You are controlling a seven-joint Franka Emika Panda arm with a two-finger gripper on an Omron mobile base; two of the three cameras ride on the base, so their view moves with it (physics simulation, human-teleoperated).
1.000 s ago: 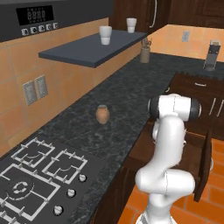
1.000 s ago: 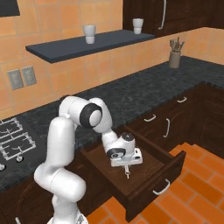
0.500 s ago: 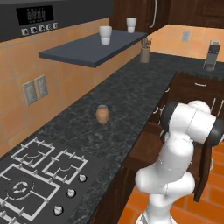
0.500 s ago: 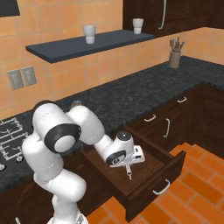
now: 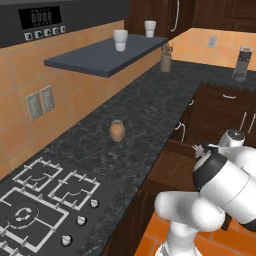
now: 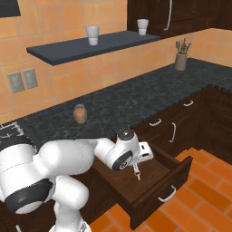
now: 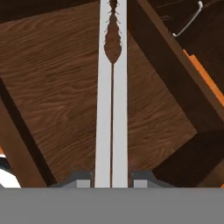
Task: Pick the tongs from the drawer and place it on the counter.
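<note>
The tongs [image 7: 112,109] are a long silvery-white strip running straight up the hand view, over the drawer's reddish-brown floor [image 7: 57,87]. My gripper [image 7: 111,180] is shut on the tongs, a dark fingertip pressed against each side at the near end. In the right base view the gripper [image 6: 136,166] hangs over the pulled-out drawer [image 6: 156,183], and the tongs' thin tip [image 6: 136,173] sticks down below it, just above the floor. The black speckled counter [image 6: 136,99] runs behind the drawer; it is the same counter [image 5: 135,115] in the left base view.
A small brown clay jar [image 6: 80,113] stands on the counter near the stove [image 5: 40,200]. A utensil pot [image 6: 181,59] sits far along the counter. The wall shelf [image 6: 90,45] carries two white cups. The drawer's front wall with its silver handle [image 6: 166,195] juts over the orange floor.
The arm's upper links have swung round, closer to the cameras. The gripper has stayed over the drawer with the tongs in it, barely shifted.
</note>
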